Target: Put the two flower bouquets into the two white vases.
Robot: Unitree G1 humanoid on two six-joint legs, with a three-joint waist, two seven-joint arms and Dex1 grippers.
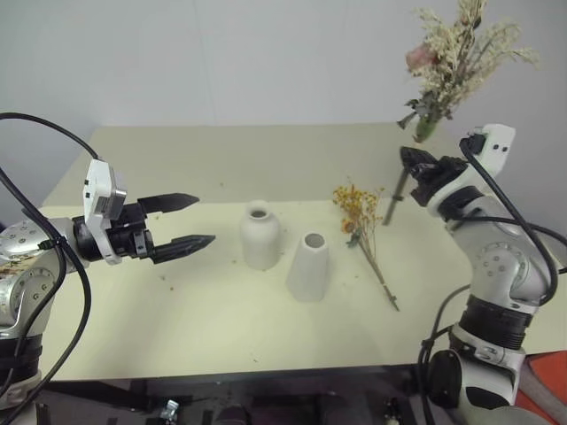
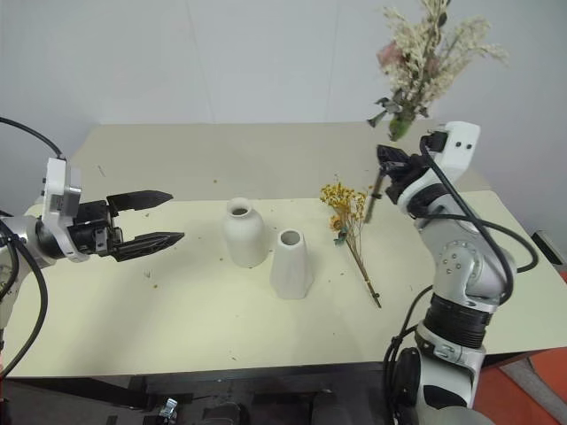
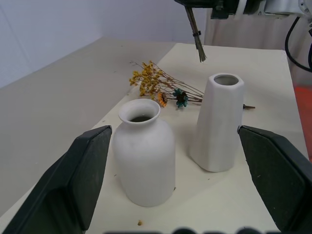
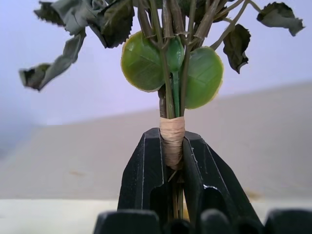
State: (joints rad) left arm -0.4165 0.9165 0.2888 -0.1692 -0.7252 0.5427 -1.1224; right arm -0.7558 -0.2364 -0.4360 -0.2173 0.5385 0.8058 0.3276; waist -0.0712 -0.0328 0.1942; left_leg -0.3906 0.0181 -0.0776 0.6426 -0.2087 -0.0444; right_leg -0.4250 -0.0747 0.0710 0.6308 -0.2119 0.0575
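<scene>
right hand [image 4: 174, 161] pinches the rose bouquet [image 1: 456, 57] stems aloft; left hand [image 1: 190, 221] spread near 2 vases [image 1: 260, 235].

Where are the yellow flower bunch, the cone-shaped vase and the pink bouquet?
Yellow flower bunch [image 1: 354, 202], left eye view, blossoms.
Cone vase [image 1: 309, 266], left eye view, body.
Pink rose bouquet [image 1: 454, 62], left eye view, sprigs.

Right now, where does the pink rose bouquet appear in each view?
Left eye: pink rose bouquet top right, held upright by the right gripper.
Right eye: top right, above the same gripper.
Left wrist: stem ends at top.
Right wrist: taped stems centre.
Shared landmark: cone vase.
</scene>
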